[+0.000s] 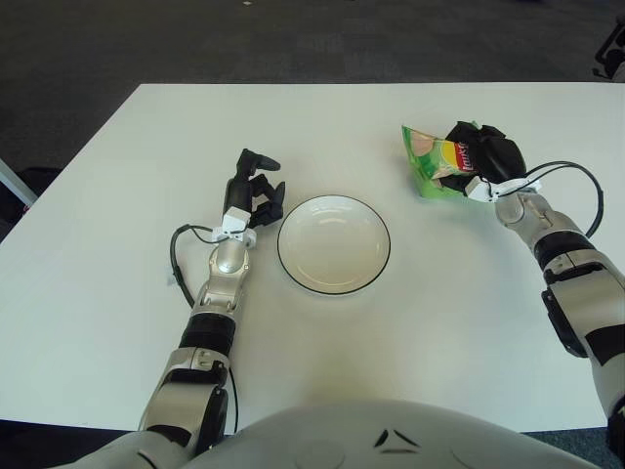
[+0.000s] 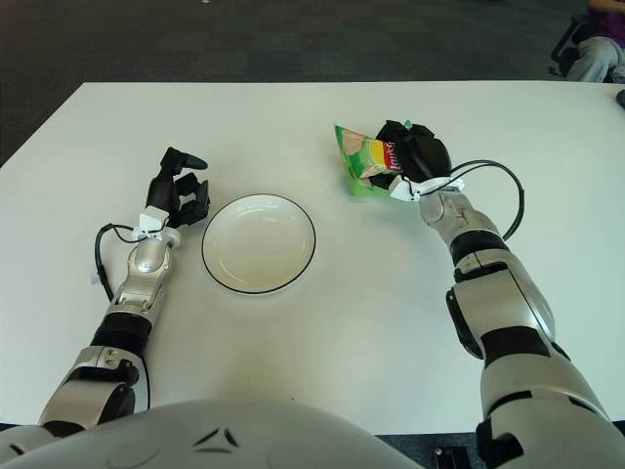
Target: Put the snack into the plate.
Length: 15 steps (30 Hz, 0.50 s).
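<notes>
A green snack bag (image 1: 435, 161) with a yellow and red label is tilted up off the white table at the right. My right hand (image 1: 485, 156) is shut on its right end, black fingers curled over the bag. A white plate (image 1: 334, 244) with a dark rim sits on the table in the middle, left of and nearer than the bag, with nothing in it. My left hand (image 1: 256, 191) shows just left of the plate, fingers relaxed and holding nothing.
The white table (image 1: 117, 244) spans the whole view, with dark floor beyond its far edge. A black cable (image 1: 176, 259) loops beside my left forearm. Another cable (image 1: 571, 176) arcs over my right wrist.
</notes>
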Each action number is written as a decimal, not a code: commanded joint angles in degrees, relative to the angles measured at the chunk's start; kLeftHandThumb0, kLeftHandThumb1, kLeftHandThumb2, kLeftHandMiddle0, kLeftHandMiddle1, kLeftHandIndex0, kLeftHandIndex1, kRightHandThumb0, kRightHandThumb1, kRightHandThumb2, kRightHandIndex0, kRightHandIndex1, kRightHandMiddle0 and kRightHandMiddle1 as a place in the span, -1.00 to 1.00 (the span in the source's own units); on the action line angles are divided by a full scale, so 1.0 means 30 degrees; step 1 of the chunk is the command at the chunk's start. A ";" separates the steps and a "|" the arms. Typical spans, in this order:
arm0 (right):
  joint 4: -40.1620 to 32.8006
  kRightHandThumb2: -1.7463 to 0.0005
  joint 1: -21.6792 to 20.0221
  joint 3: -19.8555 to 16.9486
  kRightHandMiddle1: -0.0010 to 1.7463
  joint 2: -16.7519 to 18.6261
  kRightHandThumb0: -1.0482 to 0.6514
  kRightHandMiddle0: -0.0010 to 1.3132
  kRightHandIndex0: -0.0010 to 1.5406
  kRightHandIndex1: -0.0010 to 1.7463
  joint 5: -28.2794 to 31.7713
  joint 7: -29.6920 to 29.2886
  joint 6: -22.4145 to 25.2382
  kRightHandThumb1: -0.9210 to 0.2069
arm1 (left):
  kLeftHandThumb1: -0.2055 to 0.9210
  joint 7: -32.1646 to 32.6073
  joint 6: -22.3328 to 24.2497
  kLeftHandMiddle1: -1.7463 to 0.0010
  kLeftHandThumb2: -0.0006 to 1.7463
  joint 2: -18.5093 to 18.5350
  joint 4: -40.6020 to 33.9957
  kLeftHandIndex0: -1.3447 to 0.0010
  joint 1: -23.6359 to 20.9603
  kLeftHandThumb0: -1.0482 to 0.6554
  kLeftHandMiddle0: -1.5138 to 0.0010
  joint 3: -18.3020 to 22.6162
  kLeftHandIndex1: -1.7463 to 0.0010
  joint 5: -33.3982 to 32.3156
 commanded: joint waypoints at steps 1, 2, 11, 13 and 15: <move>-0.1456 -0.51 0.0382 -0.0526 0.87 0.0276 0.24 -0.21 -0.24 1.00 0.0365 -0.0895 -0.0996 0.12 | 0.55 0.0209 -0.0174 -1.00 -0.02 -0.0014 0.0430 0.47 0.0356 -0.22 -0.17 -0.0024 -1.00 0.0153; -0.1814 -0.51 0.0421 -0.0569 0.88 0.0241 0.24 -0.22 -0.25 1.00 0.0294 -0.1069 -0.1109 0.11 | 0.55 0.0211 -0.0171 -1.00 -0.02 -0.0013 0.0422 0.47 0.0358 -0.22 -0.17 -0.0022 -1.00 0.0155; -0.7981 -0.45 0.1305 -0.0991 0.89 0.0262 0.23 -0.28 -0.29 1.00 -0.0401 -0.0883 -0.0558 0.03 | 0.55 0.0169 -0.0201 -1.00 -0.02 0.0052 0.0564 0.46 0.0263 -0.22 -0.17 0.0038 -1.00 0.0106; -0.9703 -0.41 0.1610 -0.1035 0.89 0.0304 0.23 -0.30 -0.32 1.00 -0.0468 -0.0388 -0.0520 -0.01 | 0.54 0.0164 -0.0198 -1.00 -0.02 0.0059 0.0590 0.46 0.0243 -0.22 -0.18 0.0043 -1.00 0.0100; -1.0917 -0.40 0.1816 -0.1004 0.89 0.0382 0.23 -0.31 -0.32 1.00 -0.0444 0.0026 -0.0956 -0.03 | 0.54 0.0162 -0.0189 -1.00 -0.02 0.0064 0.0608 0.46 0.0225 -0.22 -0.18 0.0045 -1.00 0.0101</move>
